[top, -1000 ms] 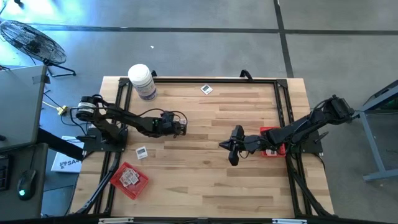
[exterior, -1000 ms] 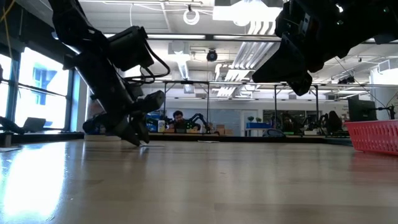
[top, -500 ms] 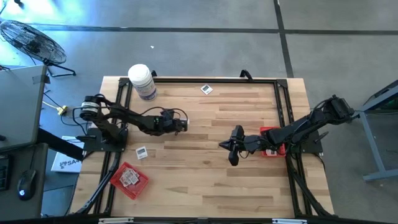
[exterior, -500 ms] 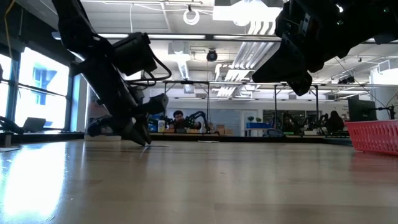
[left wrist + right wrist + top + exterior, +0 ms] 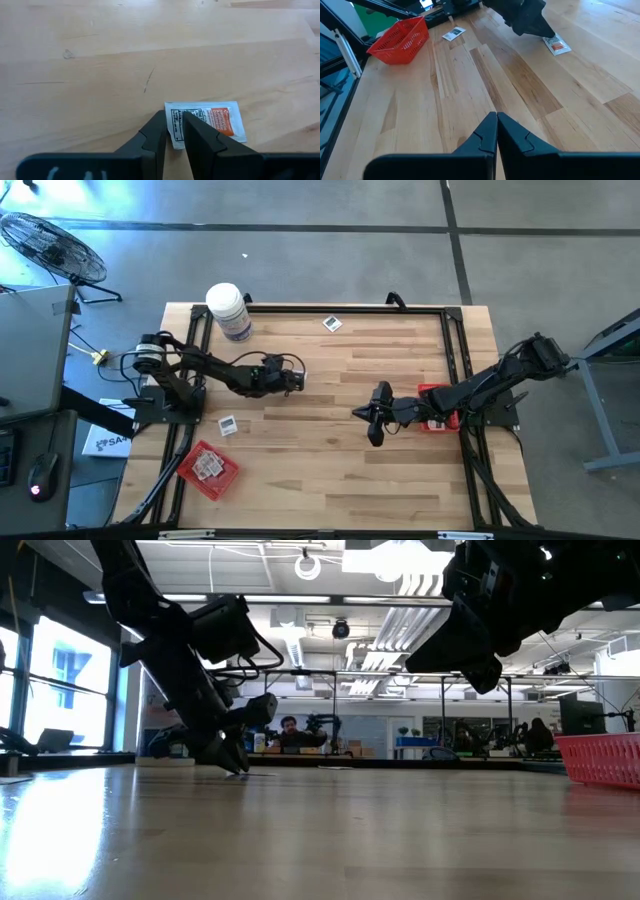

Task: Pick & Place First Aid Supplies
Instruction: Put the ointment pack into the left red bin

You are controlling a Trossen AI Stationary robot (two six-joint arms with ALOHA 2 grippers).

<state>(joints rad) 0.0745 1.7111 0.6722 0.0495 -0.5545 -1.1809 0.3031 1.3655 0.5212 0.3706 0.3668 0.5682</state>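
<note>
My left hand (image 5: 174,131) is down on the bench (image 5: 340,470), left of centre, its fingers narrowed over the near edge of a flat white packet with an orange panel (image 5: 210,121); the packet looks as though it lies flat on the wood. I am closing on only a thin margin of it, so I judge it could slide out or fold when I lift, or the fingertips could scrape the wood and lose it altogether. Other packets lie well apart: one at the far edge (image 5: 332,324), one near my left base (image 5: 228,424), several in the red tray (image 5: 207,470) at the near left. My right hand (image 5: 496,132) hangs over mid-bench, fingers together and holding nothing, with a second red tray (image 5: 436,408) just behind it.
</note>
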